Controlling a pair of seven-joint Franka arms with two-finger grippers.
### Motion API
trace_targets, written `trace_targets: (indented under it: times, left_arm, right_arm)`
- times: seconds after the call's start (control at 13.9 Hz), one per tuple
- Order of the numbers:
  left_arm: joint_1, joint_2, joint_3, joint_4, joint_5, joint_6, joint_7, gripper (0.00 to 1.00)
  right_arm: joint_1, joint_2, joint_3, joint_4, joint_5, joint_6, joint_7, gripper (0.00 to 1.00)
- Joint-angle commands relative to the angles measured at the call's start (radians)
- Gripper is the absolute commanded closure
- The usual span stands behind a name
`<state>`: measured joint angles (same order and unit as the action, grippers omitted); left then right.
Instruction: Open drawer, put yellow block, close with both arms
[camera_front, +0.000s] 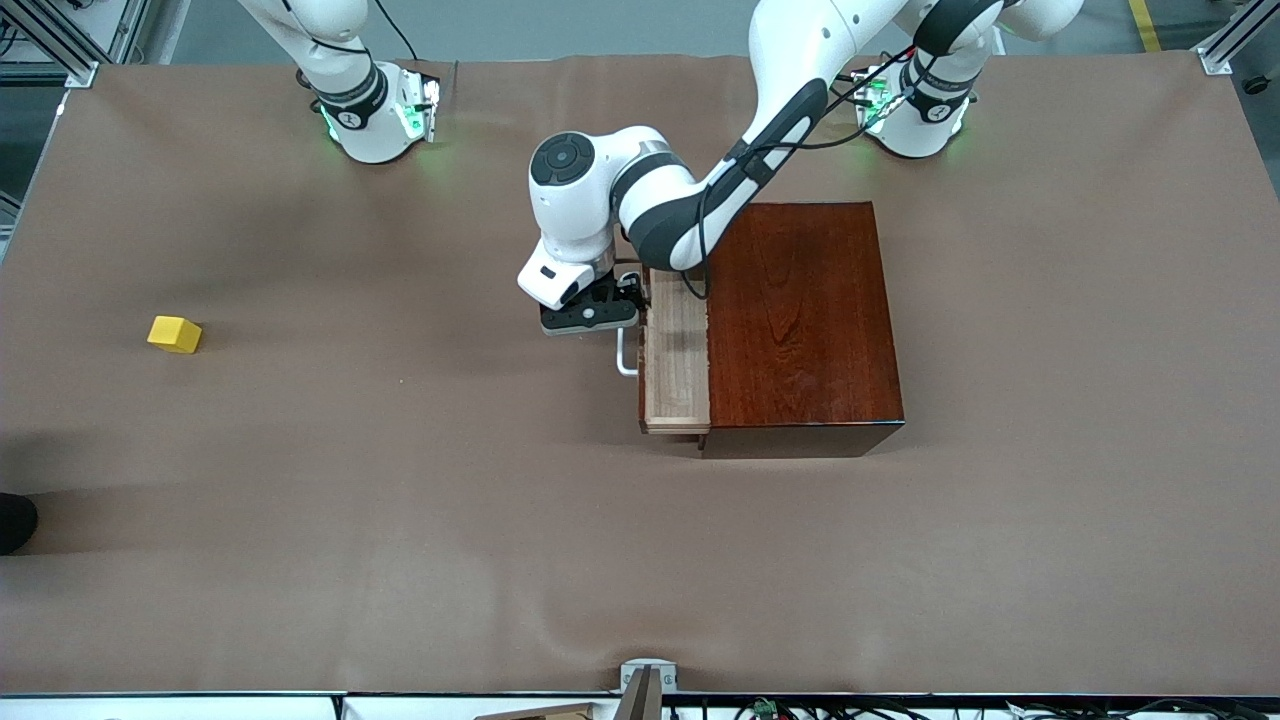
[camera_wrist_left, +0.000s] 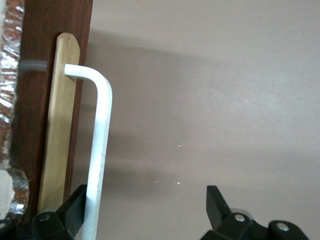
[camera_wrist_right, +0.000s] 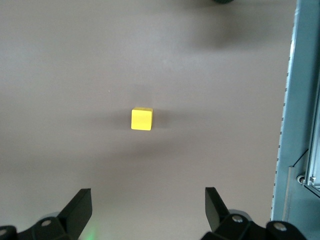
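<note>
The reddish-brown wooden box (camera_front: 805, 315) stands near the left arm's base. Its drawer (camera_front: 677, 360) is pulled out a short way and shows pale wood. My left gripper (camera_front: 600, 315) is low at the drawer's white handle (camera_front: 625, 358). In the left wrist view it is open (camera_wrist_left: 145, 197), with the handle bar (camera_wrist_left: 100, 145) between the fingers, close against one finger (camera_wrist_left: 75, 207). The yellow block (camera_front: 174, 334) lies on the table toward the right arm's end. My right gripper (camera_wrist_right: 148, 200) is open and empty, high over the table near the block (camera_wrist_right: 141, 119). It is out of the front view.
A brown cloth covers the table (camera_front: 400, 500). A dark object (camera_front: 15, 522) sits at the table's edge at the right arm's end. An aluminium frame rail (camera_wrist_right: 300, 100) runs along that edge. A metal bracket (camera_front: 648, 680) sits at the edge nearest the front camera.
</note>
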<state>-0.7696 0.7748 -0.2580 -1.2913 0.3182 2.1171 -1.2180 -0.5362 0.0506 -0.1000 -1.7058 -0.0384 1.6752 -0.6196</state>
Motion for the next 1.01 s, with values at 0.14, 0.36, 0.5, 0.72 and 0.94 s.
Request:
trace_targets:
  times: [0.14, 0.36, 0.5, 0.72, 0.94]
  left_arm:
    - [-0.03, 0.072, -0.023, 0.053, 0.002, 0.217, -0.055, 0.0]
    - [-0.04, 0.075, -0.023, 0.053, 0.002, 0.258, -0.055, 0.0]
    - [-0.043, 0.075, -0.024, 0.055, 0.001, 0.262, -0.055, 0.0]
    - [-0.042, 0.069, -0.026, 0.082, -0.001, 0.277, -0.057, 0.0]
    - [-0.025, 0.046, -0.015, 0.081, 0.001, 0.276, -0.06, 0.0]
  right_arm:
    - [-0.007, -0.037, 0.025, -0.222, 0.035, 0.168, -0.011, 0.0]
    - [-0.005, -0.026, 0.025, -0.4, 0.087, 0.403, -0.008, 0.0]
    - [-0.002, 0.02, 0.025, -0.466, 0.121, 0.545, 0.004, 0.0]
    - [-0.005, 0.153, 0.025, -0.469, 0.143, 0.676, 0.024, 0.0]
    - [-0.008, 0.236, 0.025, -0.469, 0.164, 0.735, 0.027, 0.0]
